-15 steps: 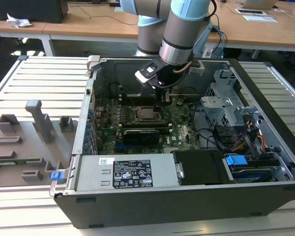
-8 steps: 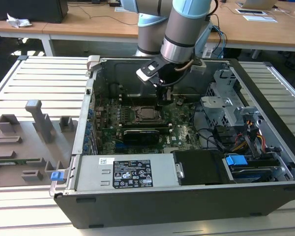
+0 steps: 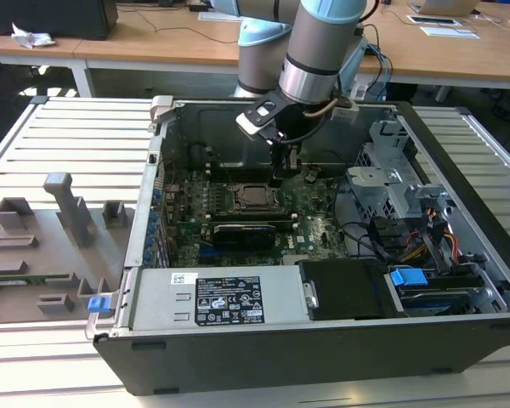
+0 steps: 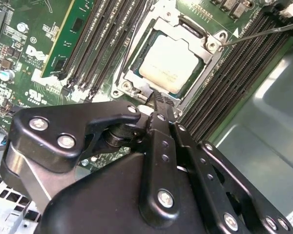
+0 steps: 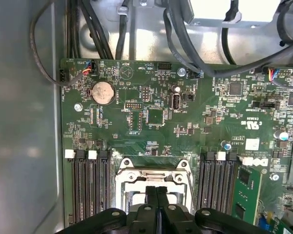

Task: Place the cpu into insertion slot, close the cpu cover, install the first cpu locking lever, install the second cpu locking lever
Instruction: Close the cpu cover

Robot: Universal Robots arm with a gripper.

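The cpu (image 4: pixel 168 63), a silvery square chip, lies in its socket on the green motherboard (image 5: pixel 151 126). The cpu cover (image 4: pixel 212 46), a thin metal frame, lies flat around it, and the chip's top shows through its window. A thin metal lever rod (image 4: pixel 263 32) reaches away from one corner of the socket, and another thin rod (image 4: pixel 132 46) runs along the opposite side. My gripper (image 4: pixel 158 101) is shut with nothing between its black fingers, its tip just above the socket's edge. The exterior view shows the gripper (image 3: pixel 285 170) inside the open computer case, right beside the socket (image 3: pixel 253 197).
Black memory slots (image 5: pixel 90 190) flank the socket on both sides. Cables (image 5: pixel 185 44) hang past the board's edge. A power supply (image 3: pixel 212 302) and a drive cage (image 3: pixel 399 183) fill the case's front and right. A grey fixture tray (image 3: pixel 51 246) lies at the exterior view's left.
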